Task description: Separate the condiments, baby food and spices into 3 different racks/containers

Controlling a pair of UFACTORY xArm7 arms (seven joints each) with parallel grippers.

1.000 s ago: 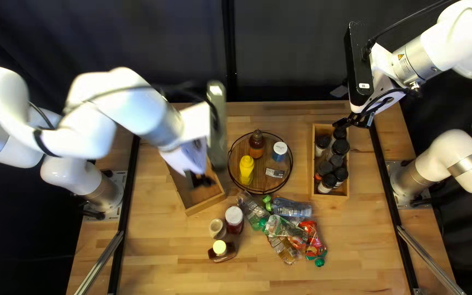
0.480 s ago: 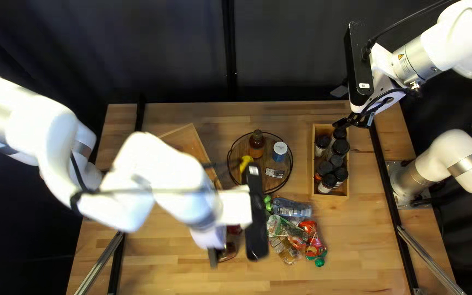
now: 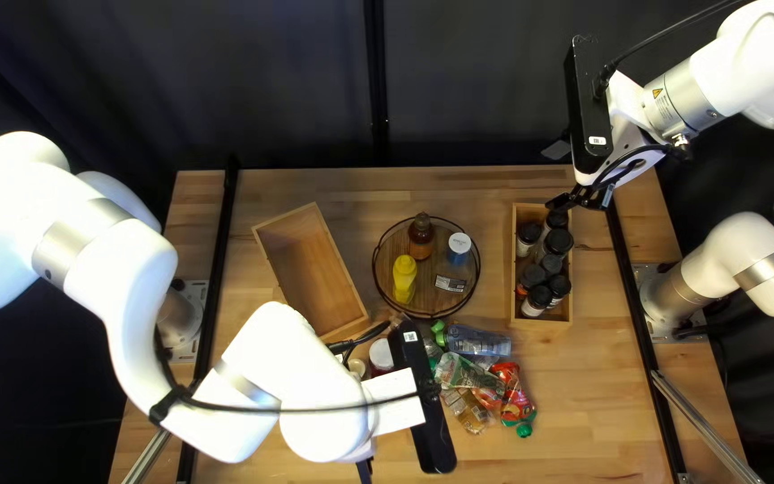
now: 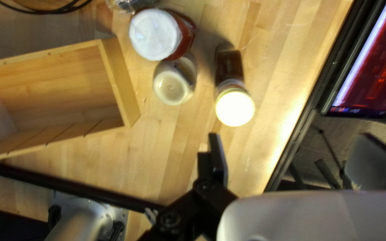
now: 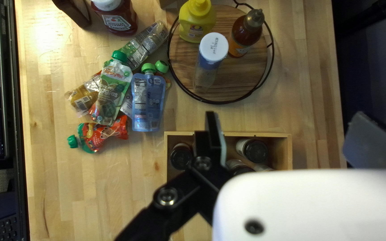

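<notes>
Near the close edge of the surface point(image 4: 273, 49), my left claw point(image 4: 292, 145) is hovering with fingers spread, pinching nothing. The yellow-capped bottle point(image 4: 234, 107) is standing just ahead, lining up with one finger rather than with the gap. If I'm lowering without shifting sideways, I'll likely be landing that fingertip on the cap or knocking the bottle over. The pale jar point(image 4: 173, 82) and the white-lidded red bottle point(image 4: 156, 35) are touching, so a finger squeezing in for one could be shoving the other.

On the round rack point(image 5: 264, 78), the yellow squeeze bottle point(image 5: 197, 20), the brown sauce bottle point(image 5: 246, 32) and the white-capped container point(image 5: 212, 51) are already taking up room; by my judgement, more condiments going in could be toppling these.

The baby food pouches point(image 5: 147, 105) are lying heaped outside the slanted wooden box point(image 4: 126, 103), which I'm guessing is waiting for them. Being slick and overlapping, they could be slipping or dragging neighbours along.

Over the spice box point(image 5: 287, 151), my right claw point(image 5: 291, 127) is hanging open, holding nothing; dipping carelessly, it could be catching the spice jars point(image 5: 252, 150) or the wall.
</notes>
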